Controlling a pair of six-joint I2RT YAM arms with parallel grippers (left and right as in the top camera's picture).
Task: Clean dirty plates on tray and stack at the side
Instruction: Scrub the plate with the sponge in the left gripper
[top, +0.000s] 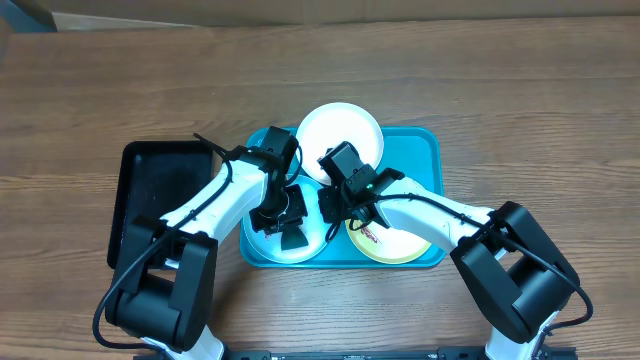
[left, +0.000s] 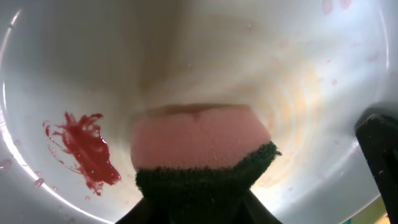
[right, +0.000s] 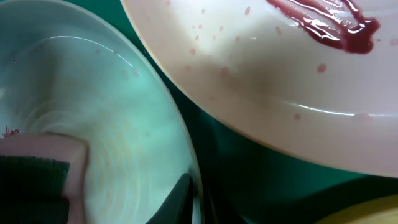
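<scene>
Nearest, the pink sponge (left: 202, 146) is pinched by the left gripper (top: 287, 218) against the light blue plate (left: 186, 56), at seven o'clock on the turquoise tray (top: 425, 150). The right gripper (top: 338, 205) is pressed together. I judge the plate light, stiff and slippery: hold its rim.

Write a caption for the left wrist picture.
Pink-and-green sponge pressed on a pale plate, a red smear beside it.
</scene>
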